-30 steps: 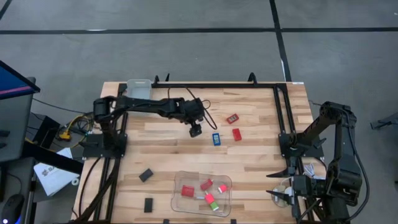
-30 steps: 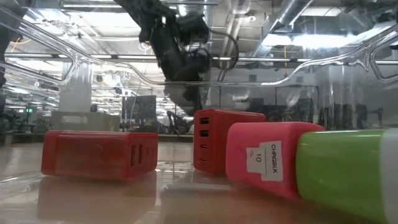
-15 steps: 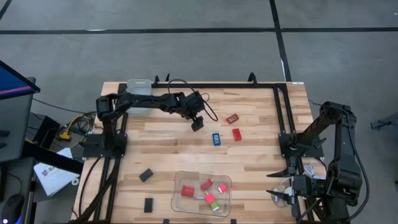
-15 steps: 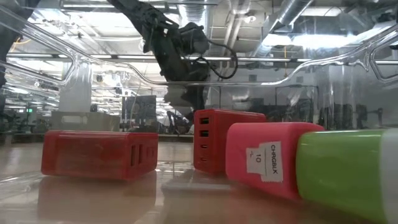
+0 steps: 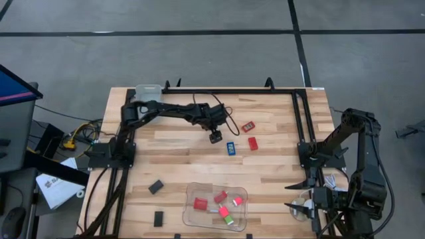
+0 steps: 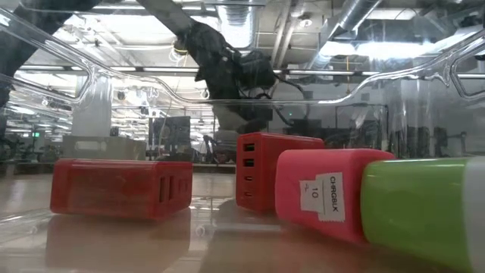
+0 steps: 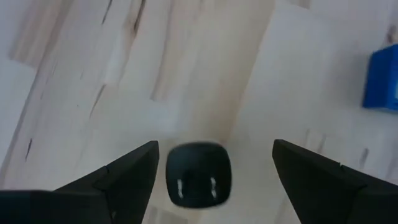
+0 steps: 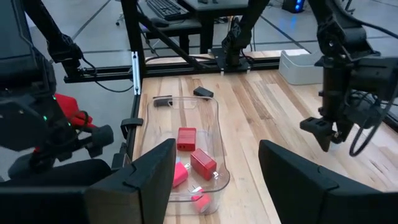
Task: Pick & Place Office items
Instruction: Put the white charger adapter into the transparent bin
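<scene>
My left gripper point(image 5: 215, 137) points steeply down over the middle of the table, open. In the left wrist view a small dark rounded block point(image 7: 199, 175) with two pale marks lies on the wood between the fingers of my left gripper point(image 7: 214, 146), touching neither. A blue piece point(image 5: 230, 147) lies just beside it, and two red blocks point(image 5: 248, 126) point(image 5: 253, 143) lie farther right. A clear tray point(image 5: 192, 214) near the front edge holds red blocks point(image 8: 186, 137) and a pink-and-green piece point(image 6: 379, 201). My right gripper point(image 5: 295, 197) waits open at the front right.
Two flat black rectangles point(image 5: 155, 187) point(image 5: 159, 218) lie on the wood at the front left. A pale container point(image 5: 148, 89) stands at the far left corner. Black frame rails point(image 5: 302, 126) run along the table's sides. Bare wood lies between tray and left gripper.
My left gripper has sunk toward the table and shifted a little toward the right edge, closer to the blue piece, as the arm stretched out. Its fingers have stayed open. My right arm has kept still.
</scene>
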Available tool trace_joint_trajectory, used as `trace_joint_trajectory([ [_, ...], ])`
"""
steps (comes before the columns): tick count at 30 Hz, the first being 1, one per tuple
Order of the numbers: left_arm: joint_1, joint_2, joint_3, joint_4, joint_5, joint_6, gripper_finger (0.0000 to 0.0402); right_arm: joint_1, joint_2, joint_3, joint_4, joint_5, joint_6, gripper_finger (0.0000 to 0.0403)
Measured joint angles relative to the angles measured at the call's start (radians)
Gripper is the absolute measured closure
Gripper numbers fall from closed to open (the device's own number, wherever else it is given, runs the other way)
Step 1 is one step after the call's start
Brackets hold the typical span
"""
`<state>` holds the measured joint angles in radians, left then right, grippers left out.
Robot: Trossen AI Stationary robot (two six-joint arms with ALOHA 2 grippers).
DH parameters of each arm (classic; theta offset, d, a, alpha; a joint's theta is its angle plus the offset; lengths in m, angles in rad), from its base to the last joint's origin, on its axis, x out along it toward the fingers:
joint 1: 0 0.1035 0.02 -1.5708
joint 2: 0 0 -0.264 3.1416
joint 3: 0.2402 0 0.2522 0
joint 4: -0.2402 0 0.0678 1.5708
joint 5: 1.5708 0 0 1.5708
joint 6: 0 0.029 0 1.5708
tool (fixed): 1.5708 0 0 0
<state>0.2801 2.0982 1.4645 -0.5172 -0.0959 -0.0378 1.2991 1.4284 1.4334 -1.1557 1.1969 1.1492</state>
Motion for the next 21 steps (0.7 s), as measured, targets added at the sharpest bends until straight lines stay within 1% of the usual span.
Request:
trace_joint_trajectory([
  [3, 0.008, 0.032, 0.039, -0.040, 0.000, 0.001, 0.0092, 0.010, 0.000, 0.000, 0.000, -0.003, 0.003, 0.0179],
  [6, 0.016, 0.042, 0.047, -0.069, 0.000, -0.002, 0.0093, 0.015, 0.003, 0.000, 0.001, -0.006, 0.003, 0.0179],
  [10, 0.016, 0.033, 0.050, -0.097, -0.003, -0.014, 0.0115, 0.024, 0.032, 0.000, 0.001, -0.003, 0.021, 0.0179],
  [12, 0.016, 0.032, 0.050, -0.091, -0.005, -0.027, 0.0136, 0.024, 0.055, 0.000, 0.000, -0.003, 0.034, 0.0179],
  [14, 0.016, 0.032, 0.050, -0.098, -0.005, -0.046, 0.0166, 0.024, 0.077, 0.000, 0.000, -0.013, 0.049, 0.0179],
  [19, 0.019, 0.032, 0.050, -0.096, -0.006, -0.055, 0.0270, 0.032, 0.099, 0.000, 0.000, -0.019, 0.065, 0.0179],
  [20, 0.019, 0.032, 0.050, -0.095, -0.006, -0.057, 0.0277, 0.039, 0.095, 0.000, 0.000, -0.011, 0.072, 0.0179],
  [21, 0.019, 0.032, 0.050, -0.095, -0.006, -0.057, 0.0276, 0.045, 0.090, 0.000, 0.000, 0.004, 0.078, 0.0179],
])
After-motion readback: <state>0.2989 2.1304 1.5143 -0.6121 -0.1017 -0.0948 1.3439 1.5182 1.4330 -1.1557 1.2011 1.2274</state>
